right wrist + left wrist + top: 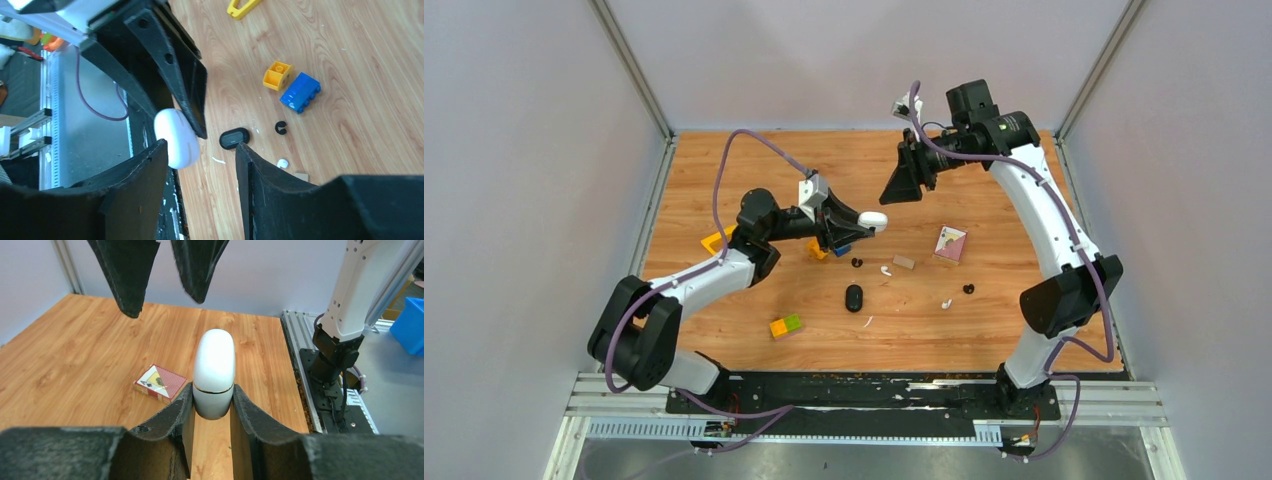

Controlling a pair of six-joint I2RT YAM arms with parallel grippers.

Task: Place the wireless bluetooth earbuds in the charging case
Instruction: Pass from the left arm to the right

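The left gripper [212,392] is clamped on the lower end of the white charging case [214,365], one black finger pressed to each side, with the rounded closed end sticking out past the fingertips. It holds the case up off the table, over the middle of the board. Facing it from the far side, the right gripper [894,192] hangs in the air with its jaws spread apart and nothing between them; in its own wrist view the white case sits just ahead of the gap, close to one finger, and I can't tell whether they touch. Below the left gripper lie a yellow block [278,75] and a blue block [300,92] close together. All four earbuds are on the wooden table [1024,340], none of them in a case. The left black earbud [857,263] and left white earbud [886,270] lie near each other just nearer than the blocks, with a small wooden block [904,262] beside the white one. The right white earbud [946,303] and right black earbud [968,289] lie further to the right, near each other. A black oval case [854,298] rests flat on the board, nearer than the left black earbud, and a thin white sliver [867,322] lies just beside it. A red card box [950,244] sits beyond the right-hand pair. Off to the left are a yellow-green block [786,326] and a flat yellow piece [716,240].
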